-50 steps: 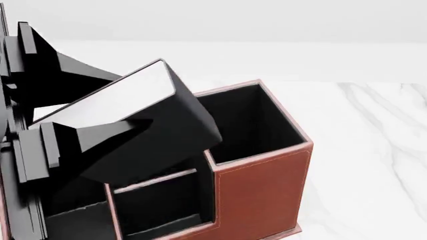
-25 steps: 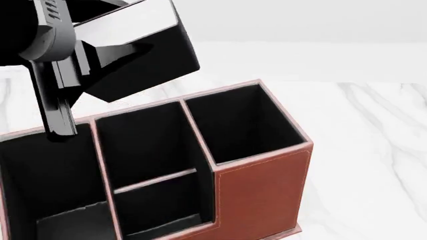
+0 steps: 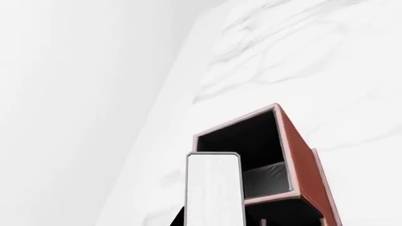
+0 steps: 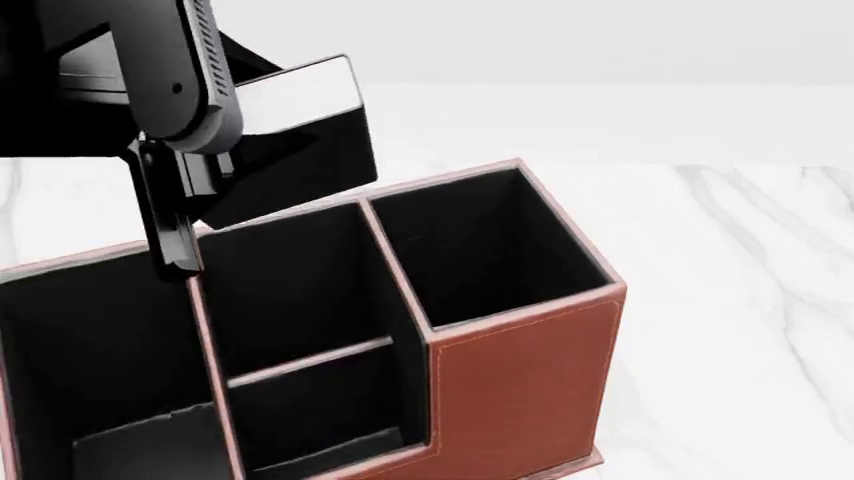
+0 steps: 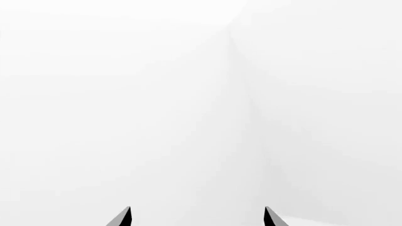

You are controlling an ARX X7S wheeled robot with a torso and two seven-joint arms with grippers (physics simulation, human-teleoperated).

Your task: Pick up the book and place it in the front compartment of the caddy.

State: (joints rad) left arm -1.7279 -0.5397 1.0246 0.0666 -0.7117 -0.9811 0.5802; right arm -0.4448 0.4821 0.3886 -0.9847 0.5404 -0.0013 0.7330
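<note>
My left gripper (image 4: 224,168) is shut on the book (image 4: 304,150), a thin black book with white page edges. It holds the book tilted in the air above the back rim of the red-brown caddy (image 4: 521,380). The front compartment (image 4: 287,290), the deep black-lined middle section, lies open just below and in front of the book. In the left wrist view the book's white page edge (image 3: 213,188) fills the space between the jaws, with the caddy's square end section (image 3: 251,141) beyond it. My right gripper (image 5: 197,217) is open, with nothing between its fingertips (image 5: 124,217).
A low cross divider (image 4: 314,362) separates the middle section from a shallower one (image 4: 320,420). A large section (image 4: 94,350) takes up the caddy's left end. The caddy stands on a white marble tabletop (image 4: 747,300). The right wrist view shows only a white background.
The left arm has carried the book back and away from the caddy's middle, from high over the sections to above the back rim. The gripper has also turned, and the caddy's sections are now uncovered.
</note>
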